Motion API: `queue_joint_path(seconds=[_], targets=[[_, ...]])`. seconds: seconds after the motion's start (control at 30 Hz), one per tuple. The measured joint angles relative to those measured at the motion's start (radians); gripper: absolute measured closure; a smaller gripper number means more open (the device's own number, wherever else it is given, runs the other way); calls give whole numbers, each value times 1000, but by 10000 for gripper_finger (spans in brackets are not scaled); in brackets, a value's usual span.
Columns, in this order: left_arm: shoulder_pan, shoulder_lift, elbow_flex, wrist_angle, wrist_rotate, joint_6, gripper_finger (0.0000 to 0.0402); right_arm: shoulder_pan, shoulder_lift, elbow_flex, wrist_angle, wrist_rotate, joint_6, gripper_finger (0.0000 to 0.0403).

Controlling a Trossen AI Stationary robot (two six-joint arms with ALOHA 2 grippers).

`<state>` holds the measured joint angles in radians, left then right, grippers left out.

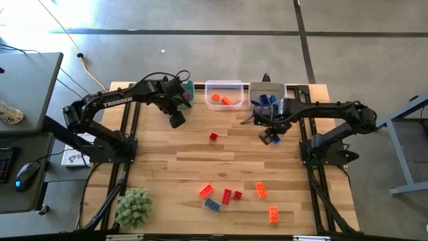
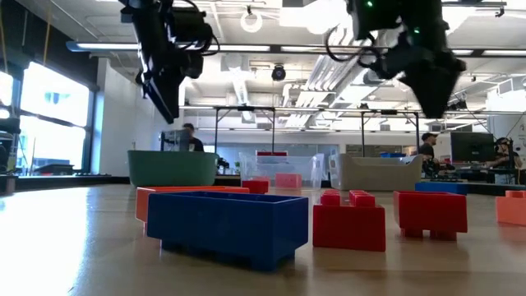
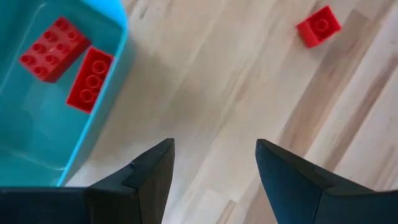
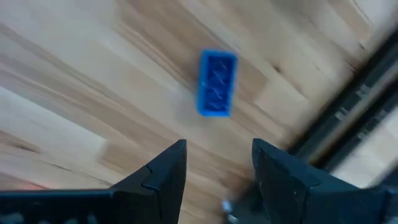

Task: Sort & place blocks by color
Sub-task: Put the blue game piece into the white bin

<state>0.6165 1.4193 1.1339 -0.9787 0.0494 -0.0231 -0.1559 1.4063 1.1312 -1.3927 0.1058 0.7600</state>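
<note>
Overhead, the left claw [image 1: 176,120] hangs above the table [image 1: 167,154] just in front of the green bin [image 1: 189,88], and the right claw [image 1: 269,137] hangs in front of the grey bin [image 1: 267,89], which holds blue blocks [image 1: 265,100]. The clear bin [image 1: 224,86] between them holds orange blocks [image 1: 222,99]. A lone red block [image 1: 213,136] lies mid-table between the two claws. Near the front edge lies a loose cluster: red blocks [image 1: 227,195], a blue block [image 1: 212,205] and orange blocks [image 1: 261,191]. A fuzzy green ball [image 1: 134,206] sits at the front left corner.

From table height, a blue block [image 2: 228,224] fills the foreground with red blocks [image 2: 353,220] beside it; both arms hang above, well clear of the wood.

Through the left wrist camera, the left claw [image 3: 214,162] is released and empty, its fingers [image 3: 152,171] apart over bare wood. Two red blocks [image 3: 68,62] lie inside the green bin, and a small red block [image 3: 318,26] sits apart on the table.

Through the right wrist camera, the right claw [image 4: 217,165] is likewise released, holding nothing; a blue block [image 4: 217,84] shows below it against the wood.
</note>
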Motion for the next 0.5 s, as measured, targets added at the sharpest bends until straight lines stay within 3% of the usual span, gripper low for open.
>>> queue_joint_path(seconds=[0.5], targets=[[-119, 0, 0, 41, -12, -60, 188, 18, -65, -334, 114, -92, -85, 234]])
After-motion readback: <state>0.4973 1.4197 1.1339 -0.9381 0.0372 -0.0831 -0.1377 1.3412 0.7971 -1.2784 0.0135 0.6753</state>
